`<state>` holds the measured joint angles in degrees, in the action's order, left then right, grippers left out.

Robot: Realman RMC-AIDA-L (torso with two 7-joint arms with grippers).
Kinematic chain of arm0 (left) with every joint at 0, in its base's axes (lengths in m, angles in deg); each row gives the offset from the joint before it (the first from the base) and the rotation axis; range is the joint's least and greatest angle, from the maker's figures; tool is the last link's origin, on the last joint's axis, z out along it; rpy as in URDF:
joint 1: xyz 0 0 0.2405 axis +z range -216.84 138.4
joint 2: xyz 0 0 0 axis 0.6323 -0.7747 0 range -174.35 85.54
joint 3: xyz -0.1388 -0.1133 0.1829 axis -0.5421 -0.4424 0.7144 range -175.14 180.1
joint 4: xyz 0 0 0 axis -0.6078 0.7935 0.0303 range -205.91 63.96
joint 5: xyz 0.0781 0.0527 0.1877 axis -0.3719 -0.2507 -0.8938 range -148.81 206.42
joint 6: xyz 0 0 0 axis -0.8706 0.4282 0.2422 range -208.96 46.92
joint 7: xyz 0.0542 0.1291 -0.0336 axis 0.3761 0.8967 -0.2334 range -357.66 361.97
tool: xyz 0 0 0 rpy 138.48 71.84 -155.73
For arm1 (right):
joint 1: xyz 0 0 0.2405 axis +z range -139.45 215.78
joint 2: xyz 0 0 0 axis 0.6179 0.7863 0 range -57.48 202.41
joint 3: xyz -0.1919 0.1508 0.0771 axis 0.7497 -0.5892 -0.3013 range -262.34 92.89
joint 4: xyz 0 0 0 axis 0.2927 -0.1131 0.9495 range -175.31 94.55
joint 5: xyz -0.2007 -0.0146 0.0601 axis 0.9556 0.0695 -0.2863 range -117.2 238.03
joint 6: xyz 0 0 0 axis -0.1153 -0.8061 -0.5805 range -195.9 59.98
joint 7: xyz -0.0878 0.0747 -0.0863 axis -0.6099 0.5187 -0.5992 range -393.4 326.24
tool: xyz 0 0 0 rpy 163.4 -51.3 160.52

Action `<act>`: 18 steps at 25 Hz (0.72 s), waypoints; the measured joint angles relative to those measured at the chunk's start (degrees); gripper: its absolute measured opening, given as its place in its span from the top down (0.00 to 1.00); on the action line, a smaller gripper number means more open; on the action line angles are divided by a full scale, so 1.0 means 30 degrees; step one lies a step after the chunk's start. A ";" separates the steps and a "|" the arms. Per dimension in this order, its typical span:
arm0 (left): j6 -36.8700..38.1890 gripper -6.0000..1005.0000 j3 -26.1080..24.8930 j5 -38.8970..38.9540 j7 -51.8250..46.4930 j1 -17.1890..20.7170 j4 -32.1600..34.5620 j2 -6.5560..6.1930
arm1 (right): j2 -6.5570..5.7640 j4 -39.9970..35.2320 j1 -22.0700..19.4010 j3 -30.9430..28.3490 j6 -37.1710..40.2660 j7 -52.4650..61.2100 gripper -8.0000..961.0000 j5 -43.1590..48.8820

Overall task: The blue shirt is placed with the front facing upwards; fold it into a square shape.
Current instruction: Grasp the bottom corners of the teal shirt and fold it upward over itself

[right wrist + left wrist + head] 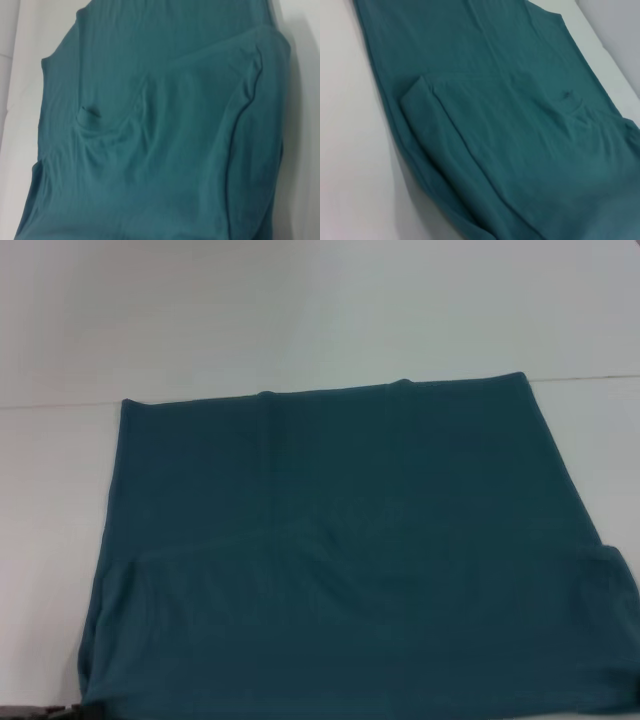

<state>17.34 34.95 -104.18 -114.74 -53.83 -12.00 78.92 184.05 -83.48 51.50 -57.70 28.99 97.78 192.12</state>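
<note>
One blue shirt lies folded, plain teal; just the left pincer's tip shows.

Pale white table with a thin seam line, perhaps 1 join

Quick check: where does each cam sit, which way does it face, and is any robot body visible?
Head: high on the robot, facing forward and down at the teal-blue cotton shirt on the white table; just the left pincer's tip visible.
Left wrist: on the left arm, angled down at the shirt's folded-in sleeve; no pincer visible.
Right wrist: on the right arm, over the shirt; no pincer visible.
Shared: both wrist views show the small dark mark.
</note>
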 joint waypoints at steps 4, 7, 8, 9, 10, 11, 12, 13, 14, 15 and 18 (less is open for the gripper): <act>0.0525 0.93 -0.0295 -0.0007 0.0000 0.0335 0.0062 0.0050 | -0.0017 0.0011 -0.0494 -0.0134 0.0444 -0.0226 0.95 0.0253; 0.0813 0.93 -0.0305 -0.0055 0.0000 0.0672 0.0285 0.0161 | -0.0039 0.0012 -0.0788 -0.0172 0.0606 -0.0351 0.95 0.0278; 0.0863 0.93 -0.0307 -0.0072 0.0000 0.0799 0.0327 0.0189 | -0.0040 0.0012 -0.0840 -0.0174 0.0640 -0.0376 0.95 0.0283; 0.0905 0.93 -0.0305 -0.0090 0.0000 0.0890 0.0345 0.0206 | -0.0044 0.0012 -0.0869 -0.0177 0.0676 -0.0388 0.95 0.0286; 0.0995 0.93 -0.0306 -0.0096 0.0000 0.1007 0.0347 0.0234 | -0.0055 0.0012 -0.0883 -0.0179 0.0729 -0.0395 0.95 0.0289; 0.1085 0.93 -0.0308 -0.0103 0.0006 0.1147 0.0350 0.0262 | -0.0064 0.0012 -0.0893 -0.0182 0.0809 -0.0402 0.95 0.0296; 0.1133 0.94 -0.0308 -0.0105 0.0018 0.1232 0.0351 0.0279 | -0.0068 0.0011 -0.0895 -0.0184 0.0892 -0.0415 0.95 0.0309; 0.1190 0.94 -0.0307 -0.0109 0.0029 0.1360 0.0352 0.0297 | -0.0070 0.0012 -0.0897 -0.0186 0.0956 -0.0427 0.95 0.0337; 0.1224 0.94 -0.0307 -0.0111 0.0036 0.1449 0.0353 0.0304 | -0.0071 0.0012 -0.0899 -0.0197 0.1021 -0.0443 0.95 0.0375; 0.1280 0.94 -0.0307 -0.0115 0.0053 0.1589 0.0352 0.0326 | -0.0074 0.0012 -0.0899 -0.0212 0.1069 -0.0452 0.95 0.0411; 0.1496 0.94 -0.0466 -0.0116 0.0131 0.1890 0.0352 0.0348 | -0.0075 0.0012 -0.0978 -0.0320 0.1174 -0.0457 0.95 0.0473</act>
<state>21.83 33.55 -104.53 -114.34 -48.16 -10.95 79.97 183.82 -83.44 48.56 -58.66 32.52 96.41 193.54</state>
